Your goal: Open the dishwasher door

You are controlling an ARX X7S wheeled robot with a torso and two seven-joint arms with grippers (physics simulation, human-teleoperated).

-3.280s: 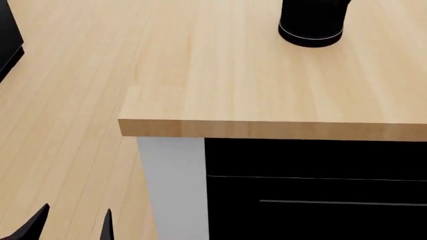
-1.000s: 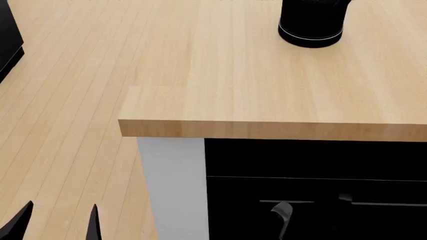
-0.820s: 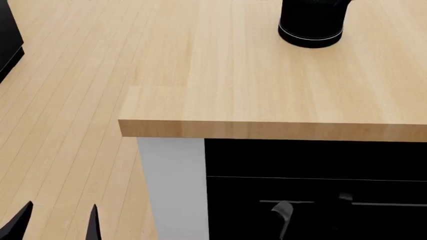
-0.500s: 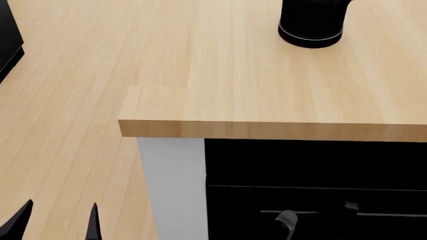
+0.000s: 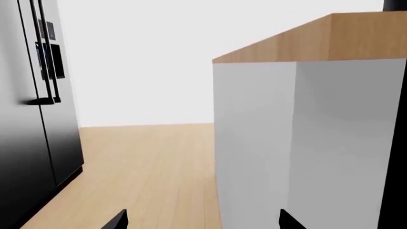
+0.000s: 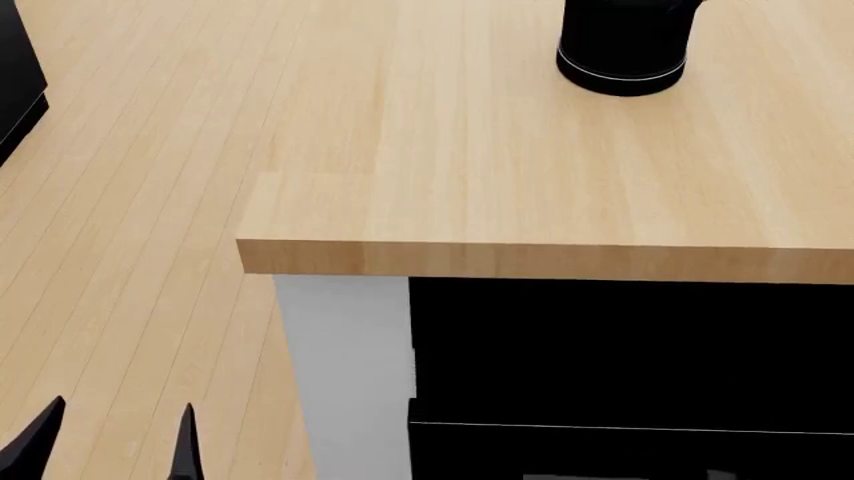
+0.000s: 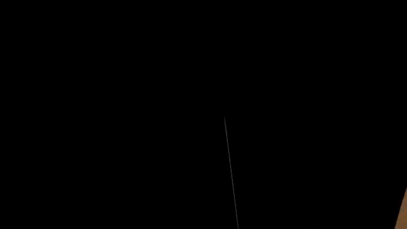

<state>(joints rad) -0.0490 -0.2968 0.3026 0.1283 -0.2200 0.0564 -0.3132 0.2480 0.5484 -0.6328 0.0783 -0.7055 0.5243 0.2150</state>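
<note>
The glossy black dishwasher door [image 6: 627, 452] sits under the wooden countertop [image 6: 507, 170] in the head view. Its thin top edge line lies low, with a dark black band above it. The silver handle is only a sliver at the picture's bottom edge. A small grey bit there [image 6: 722, 474] may be my right gripper; its jaws do not show. The right wrist view is almost all black door surface [image 7: 159, 119] with one thin light line. My left gripper [image 6: 110, 445] is open and empty over the floor, left of the cabinet; it also shows in the left wrist view [image 5: 203, 220].
A round black kettle [image 6: 623, 45] stands on the countertop at the back. A white side panel [image 6: 344, 370] closes the cabinet's left end, also in the left wrist view [image 5: 305, 143]. A tall black fridge [image 5: 32, 119] stands across the wooden floor [image 6: 120, 250].
The door's top edge line has dropped from just below the counter to near the picture's bottom. The handle and right gripper went down with it, almost out of view. The left gripper stayed.
</note>
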